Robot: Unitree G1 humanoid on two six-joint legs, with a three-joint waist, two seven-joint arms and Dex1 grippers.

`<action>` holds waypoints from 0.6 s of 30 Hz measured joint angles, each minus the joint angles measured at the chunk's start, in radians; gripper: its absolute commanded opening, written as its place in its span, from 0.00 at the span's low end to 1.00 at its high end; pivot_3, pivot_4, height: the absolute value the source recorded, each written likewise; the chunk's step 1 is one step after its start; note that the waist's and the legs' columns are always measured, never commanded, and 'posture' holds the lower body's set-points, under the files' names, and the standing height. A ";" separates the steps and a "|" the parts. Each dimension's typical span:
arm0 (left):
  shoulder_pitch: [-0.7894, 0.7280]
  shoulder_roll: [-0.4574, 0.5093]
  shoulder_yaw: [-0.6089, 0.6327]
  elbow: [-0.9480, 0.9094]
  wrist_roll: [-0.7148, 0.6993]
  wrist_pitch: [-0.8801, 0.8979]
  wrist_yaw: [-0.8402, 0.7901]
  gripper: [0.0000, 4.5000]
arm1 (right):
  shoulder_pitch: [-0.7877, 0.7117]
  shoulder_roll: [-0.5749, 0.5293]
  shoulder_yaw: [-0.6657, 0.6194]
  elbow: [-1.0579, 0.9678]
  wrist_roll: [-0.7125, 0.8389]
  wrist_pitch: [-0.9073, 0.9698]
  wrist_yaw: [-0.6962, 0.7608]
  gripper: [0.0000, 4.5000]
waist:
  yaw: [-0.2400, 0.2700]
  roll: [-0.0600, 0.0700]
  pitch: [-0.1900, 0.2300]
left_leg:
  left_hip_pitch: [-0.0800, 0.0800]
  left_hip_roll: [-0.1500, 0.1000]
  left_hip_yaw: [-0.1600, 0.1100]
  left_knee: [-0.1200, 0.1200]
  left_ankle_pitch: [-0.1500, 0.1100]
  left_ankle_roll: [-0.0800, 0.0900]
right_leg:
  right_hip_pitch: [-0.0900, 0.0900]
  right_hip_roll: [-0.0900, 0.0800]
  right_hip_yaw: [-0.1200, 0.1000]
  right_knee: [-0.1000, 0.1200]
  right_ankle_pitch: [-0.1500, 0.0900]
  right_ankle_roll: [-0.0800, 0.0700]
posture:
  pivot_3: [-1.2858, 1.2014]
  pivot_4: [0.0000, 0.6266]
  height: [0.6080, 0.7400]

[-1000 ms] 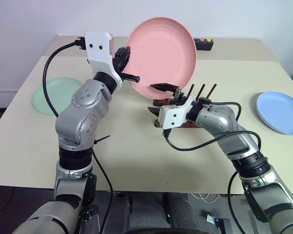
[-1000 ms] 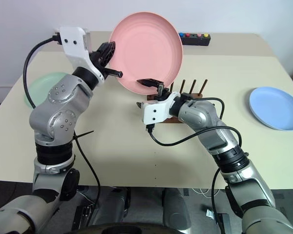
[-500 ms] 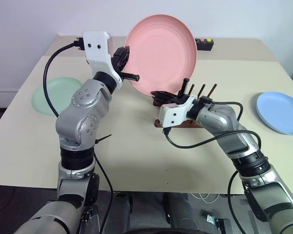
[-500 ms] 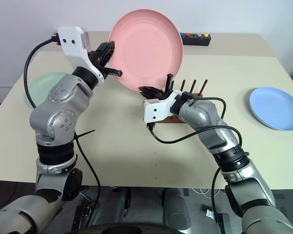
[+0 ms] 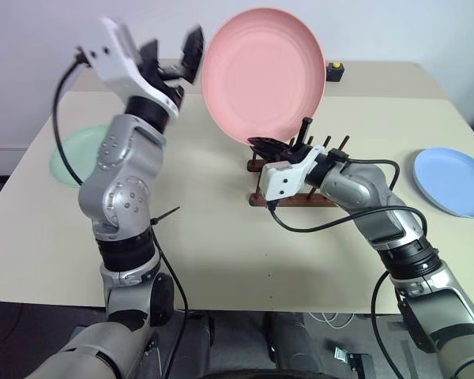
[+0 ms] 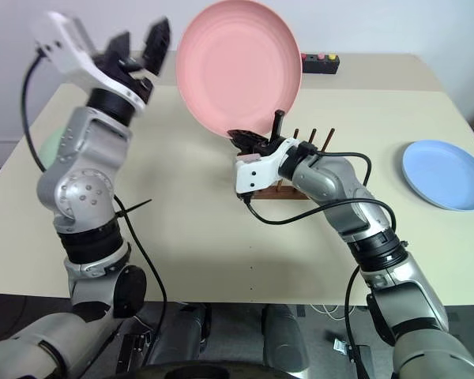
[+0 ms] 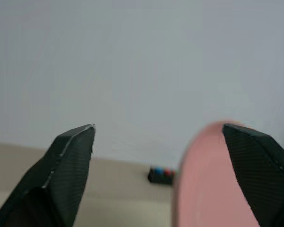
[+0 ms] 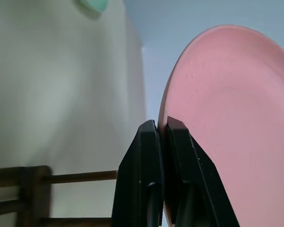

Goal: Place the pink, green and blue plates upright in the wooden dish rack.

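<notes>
The pink plate (image 5: 262,75) stands almost upright in the air above the left end of the wooden dish rack (image 5: 255,197). My right gripper (image 5: 262,144) is shut on its lower rim, and the right wrist view shows both fingers pinching the edge of the plate (image 8: 227,118). My left gripper (image 5: 171,54) is open, raised to the left of the plate and apart from it. The green plate (image 5: 73,154) lies flat at the table's left edge, partly behind my left arm. At the right edge the blue plate (image 5: 452,181) lies flat.
A black box with coloured buttons (image 6: 320,61) sits at the back of the table behind the pink plate. A black cable loops from my right wrist over the table in front of the rack.
My right gripper closed on the pink plate's lower rim. My left gripper then let go of the plate's left rim, opened wide and rose up and to the left.
</notes>
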 measured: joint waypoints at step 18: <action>0.428 0.384 -0.107 0.017 -0.035 -0.040 -0.511 0.99 | 0.092 -0.107 -0.523 -0.174 0.867 0.507 0.209 0.00 | -0.003 0.001 0.000 | 0.000 0.000 0.000 0.000 0.000 0.001 | 0.000 0.000 0.000 0.002 0.000 -0.001 | 0.52 0.24 0.96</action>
